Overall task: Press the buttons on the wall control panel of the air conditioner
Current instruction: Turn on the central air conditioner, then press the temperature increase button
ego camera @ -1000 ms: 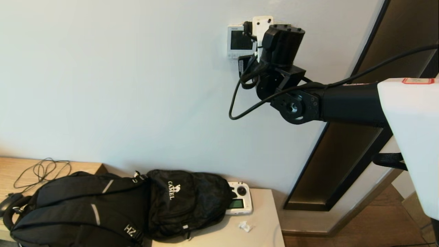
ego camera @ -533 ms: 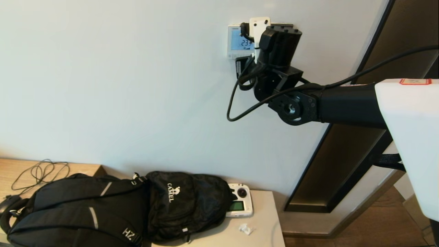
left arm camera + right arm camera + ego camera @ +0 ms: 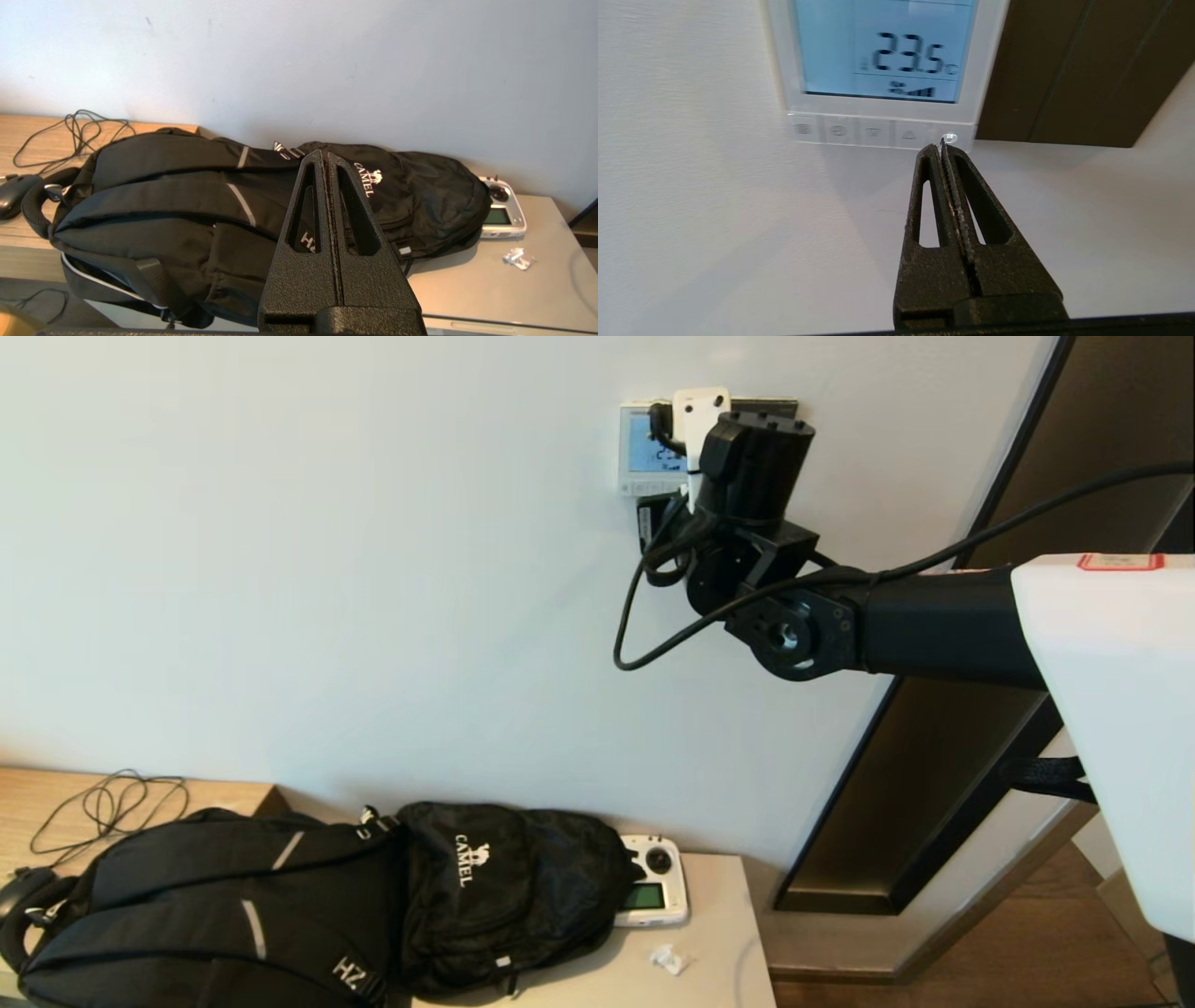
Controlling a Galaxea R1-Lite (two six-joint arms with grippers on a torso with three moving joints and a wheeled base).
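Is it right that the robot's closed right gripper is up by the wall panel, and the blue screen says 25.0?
Not quite. The right gripper is shut, with its tip at the buttons of the wall control panel, but the lit blue screen reads 23.5, not 25.0. The right wrist view shows the digits clearly.

Even, soft daylight on the wall (image 3: 373, 569); backlit screen (image 3: 882, 46) glowing pale blue (digits slightly blurred).
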